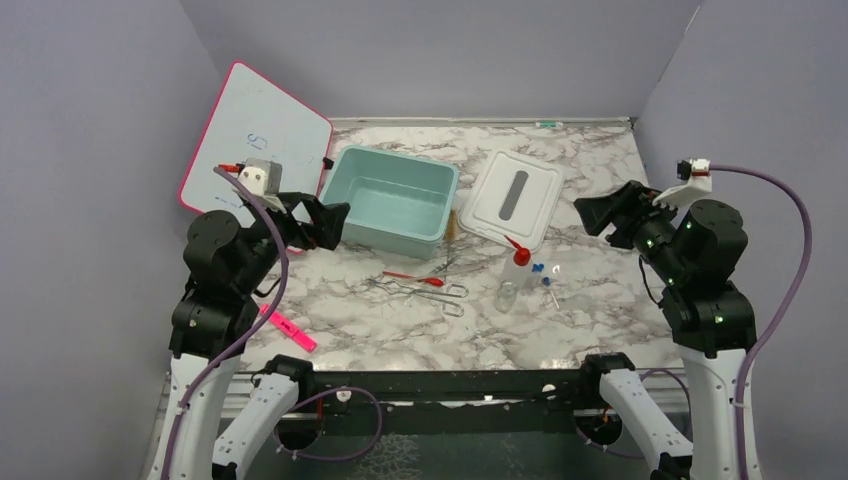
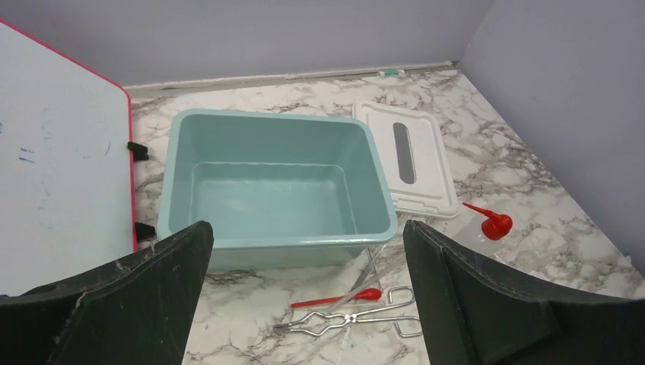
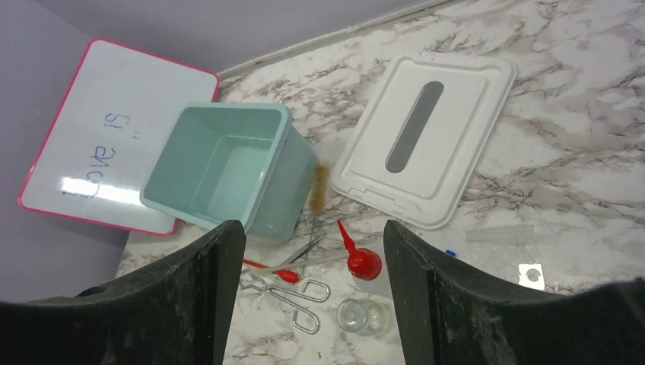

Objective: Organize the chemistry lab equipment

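2 arms raised: left fingers (image 2: 114, 304) apart, right fingers (image 3: 175, 304) apart; tongs (image 1: 420, 291) near squeeze bottle (image 1: 519, 258).

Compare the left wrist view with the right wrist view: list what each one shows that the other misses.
Only the left wrist view: a small green item at the back wall and the black clips on the whiteboard edge. Only the right wrist view: a clear tube lying right of the lid. Both: the bin, lid, whiteboard, tongs, red-handled tool and the red-nozzled bottle.
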Robot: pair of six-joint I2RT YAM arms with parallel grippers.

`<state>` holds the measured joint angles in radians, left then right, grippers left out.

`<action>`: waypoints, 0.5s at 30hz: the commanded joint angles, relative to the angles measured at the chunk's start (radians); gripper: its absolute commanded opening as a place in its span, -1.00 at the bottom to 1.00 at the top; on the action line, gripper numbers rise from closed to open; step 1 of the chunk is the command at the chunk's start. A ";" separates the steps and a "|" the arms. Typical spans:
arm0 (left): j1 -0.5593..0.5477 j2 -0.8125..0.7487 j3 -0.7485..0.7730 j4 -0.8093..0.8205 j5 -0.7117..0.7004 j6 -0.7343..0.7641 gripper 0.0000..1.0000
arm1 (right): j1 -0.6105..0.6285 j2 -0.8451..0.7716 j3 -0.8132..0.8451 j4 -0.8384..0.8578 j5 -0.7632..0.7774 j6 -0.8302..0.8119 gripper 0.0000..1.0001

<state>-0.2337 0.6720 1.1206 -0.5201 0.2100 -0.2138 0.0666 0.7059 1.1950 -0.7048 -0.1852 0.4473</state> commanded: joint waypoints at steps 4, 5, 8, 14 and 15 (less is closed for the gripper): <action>-0.009 -0.021 -0.040 0.036 0.009 -0.128 0.97 | 0.010 -0.018 -0.056 -0.047 -0.019 0.012 0.49; -0.010 -0.020 -0.054 0.047 0.031 -0.153 0.98 | 0.010 -0.017 -0.067 -0.053 -0.020 0.010 0.52; -0.012 -0.014 -0.111 0.116 0.151 -0.193 0.97 | 0.010 -0.017 -0.103 -0.071 -0.020 0.003 0.53; -0.024 0.064 -0.181 0.279 0.389 -0.248 0.97 | 0.010 0.012 -0.177 -0.075 0.014 0.030 0.53; -0.029 0.078 -0.180 0.285 0.400 -0.249 0.98 | 0.010 0.021 -0.193 -0.072 0.028 0.040 0.52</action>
<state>-0.2466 0.6987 0.9489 -0.3721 0.4244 -0.4049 0.0711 0.7063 1.0405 -0.7570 -0.1848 0.4568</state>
